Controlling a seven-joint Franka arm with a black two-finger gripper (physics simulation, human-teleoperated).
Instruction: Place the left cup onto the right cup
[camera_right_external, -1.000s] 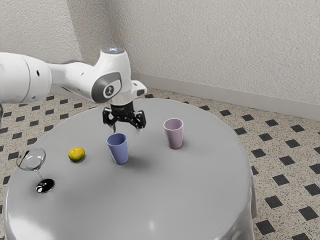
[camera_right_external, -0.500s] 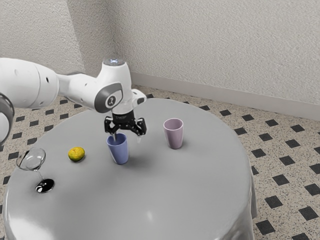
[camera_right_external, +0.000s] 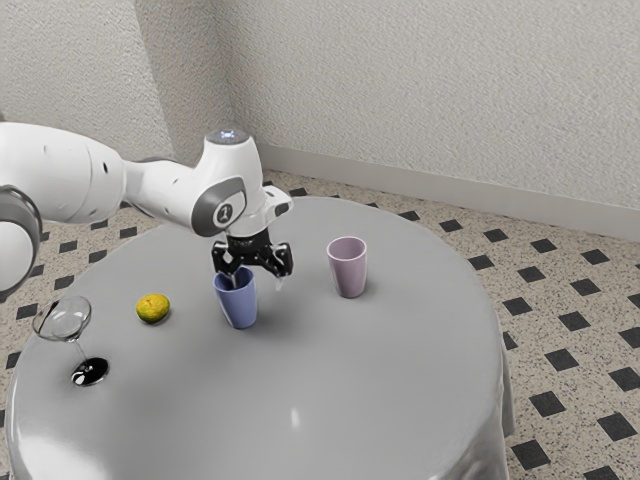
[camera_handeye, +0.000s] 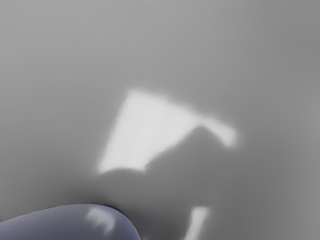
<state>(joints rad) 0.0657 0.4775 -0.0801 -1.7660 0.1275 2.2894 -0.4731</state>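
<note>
A blue cup (camera_right_external: 236, 303) stands upright on the round grey table (camera_right_external: 380, 380), towards the exterior view's left. Further right on the table stands a pink cup (camera_right_external: 347, 268), also upright. My gripper (camera_right_external: 253, 275) points down at the blue cup's rim and is open. One finger sits at the cup's mouth, while the other hangs outside the cup's wall on the pink cup's side. Nothing is held. In the wrist view the blue cup (camera_handeye: 65, 222) appears as a blurred shape just under my hand, with the table (camera_handeye: 200, 60) beyond it.
A yellow-green fruit (camera_right_external: 153, 308) lies left of the blue cup in the exterior view. A tilted wine glass (camera_right_external: 68, 325) stands near the table's left edge. The table drops off to a checkered floor (camera_right_external: 570, 330) on the right.
My hand has come down and slightly right, from above the blue cup to its rim. The fingers stay open. Neither cup has moved.
</note>
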